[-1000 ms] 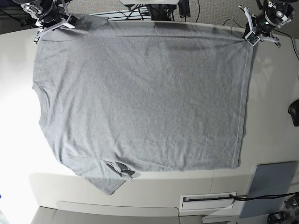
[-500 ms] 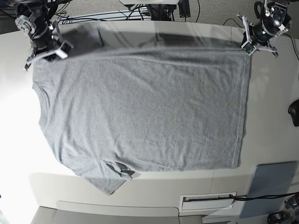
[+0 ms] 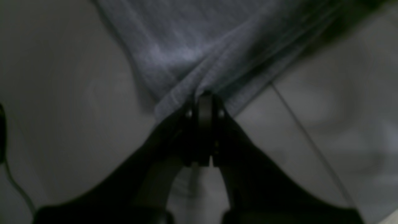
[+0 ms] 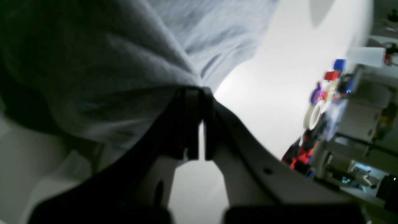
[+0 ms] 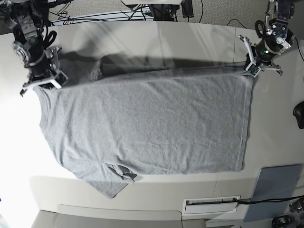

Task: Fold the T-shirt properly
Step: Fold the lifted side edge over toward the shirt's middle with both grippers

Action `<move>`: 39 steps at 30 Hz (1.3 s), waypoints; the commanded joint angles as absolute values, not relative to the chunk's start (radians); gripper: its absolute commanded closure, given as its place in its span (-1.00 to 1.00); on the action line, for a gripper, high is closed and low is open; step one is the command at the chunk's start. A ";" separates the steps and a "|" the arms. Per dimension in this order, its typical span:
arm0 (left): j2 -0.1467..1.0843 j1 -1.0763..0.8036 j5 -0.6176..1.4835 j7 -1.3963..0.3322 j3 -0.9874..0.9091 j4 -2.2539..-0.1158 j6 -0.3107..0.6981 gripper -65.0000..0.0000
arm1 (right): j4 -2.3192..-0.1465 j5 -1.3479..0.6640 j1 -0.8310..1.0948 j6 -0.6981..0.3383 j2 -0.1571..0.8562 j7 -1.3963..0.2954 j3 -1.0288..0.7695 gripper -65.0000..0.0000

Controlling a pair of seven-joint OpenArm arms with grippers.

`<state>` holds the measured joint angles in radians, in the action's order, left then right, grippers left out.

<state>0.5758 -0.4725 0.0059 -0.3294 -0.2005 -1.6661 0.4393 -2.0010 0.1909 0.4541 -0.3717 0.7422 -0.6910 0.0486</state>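
Both arms have the shirt (image 5: 147, 123) by its far edge, one corner each, and that edge hangs lifted off the desk (image 5: 19, 156) with a dark shadow under it. The near half lies flat on the desk, a sleeve sticking out at the near left. The left gripper (image 5: 251, 68), on the right of the base view, has its fingers (image 3: 203, 105) pinched together on the hem corner; cloth fans out from the pinch in tight pleats. The right gripper (image 5: 43, 81) is clamped the same way, fingers (image 4: 192, 93) closed on a bunched fold by the shoulder.

This is soft, light knit, limp as anything: it sags between the two grips and will drape wherever it's led. It looks easy to carry but quick to wrinkle or slide out of a thin pinch. The corners and seams are the best handholds, I'd say, where the doubled fabric gives the fingers something to bite.
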 commanded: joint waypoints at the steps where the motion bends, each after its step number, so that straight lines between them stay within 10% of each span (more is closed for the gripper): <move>1: 0.585 -0.455 0.003 -0.318 -0.207 -1.670 0.428 1.00 | -2.001 0.203 0.425 -0.359 0.759 -0.680 0.063 1.00; 39: 0.563 -0.301 -0.052 -0.344 -0.205 -1.653 0.435 1.00 | -1.831 0.269 0.017 -0.357 0.756 -0.652 0.413 1.00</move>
